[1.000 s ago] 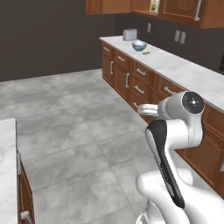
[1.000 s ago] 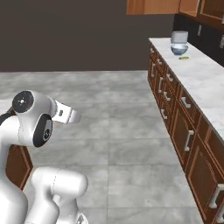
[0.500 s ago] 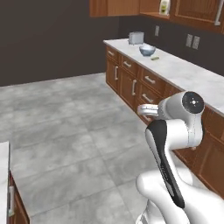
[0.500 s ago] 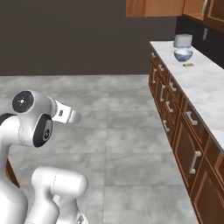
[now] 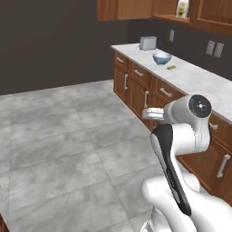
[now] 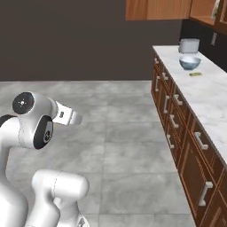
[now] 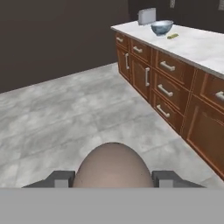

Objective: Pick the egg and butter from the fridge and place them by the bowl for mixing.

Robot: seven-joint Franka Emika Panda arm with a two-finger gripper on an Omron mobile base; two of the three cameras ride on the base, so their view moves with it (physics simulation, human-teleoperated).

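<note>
The tool (image 7: 113, 180) grips the brownish-grey oval egg (image 7: 113, 167), mid-carry; next (I judge) set it beside the blue-grey round bowl (image 7: 161, 27) on the marble surface (image 7: 197, 46).

Base has driven on: the worktop (image 5: 199, 79) and bowl (image 5: 161, 57) now sit nearer, further right in the left base view.

The arm is folded high over the base, its hand (image 7: 113, 178) clamped around the egg (image 7: 113, 165).

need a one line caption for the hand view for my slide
Gripper holding a brownish-grey oval egg above grey floor tiles, with a round blue-grey bowl and small pale-yellow butter stick on the marble counter ahead.
</note>
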